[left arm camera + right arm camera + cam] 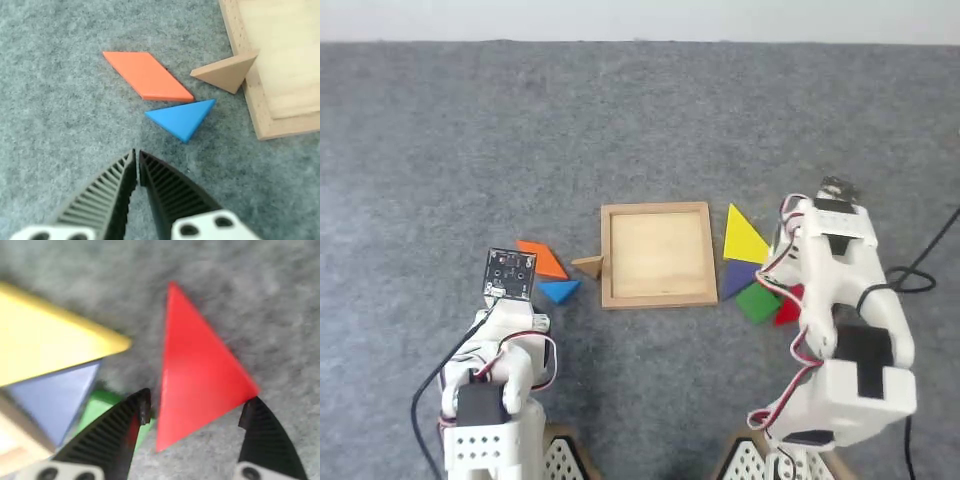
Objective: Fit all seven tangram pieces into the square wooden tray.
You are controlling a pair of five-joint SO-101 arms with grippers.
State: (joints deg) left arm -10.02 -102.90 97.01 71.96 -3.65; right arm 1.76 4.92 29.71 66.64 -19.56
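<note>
— Ribbed black fingers (165,185) of the left gripper (138,154) sit nearest, pressed together with nothing between them, over the grey felt (620,120).

— And the pieces on that side?

— Just past the tips lies the blue triangle (181,118), then the orange parallelogram (147,76). Beside them, the tan triangle (225,74) has one corner up on the left rim of the wooden tray (657,208).

— What about the other side?

— The right gripper (197,402) has its jaws apart, one on either side of the wide end of the red triangle (195,370). Whether they touch it cannot be told. Near the red one are the green square (757,302), the purple triangle (738,276) and the yellow triangle (744,238), clustered just off the tray's right rim.

— Anything in the way?

— From above, the right arm covers most of the red triangle.

— And the tray itself?

— Its pale floor shows as bare wood. All seven pieces lie off that floor, three to the left and four to the right.
</note>
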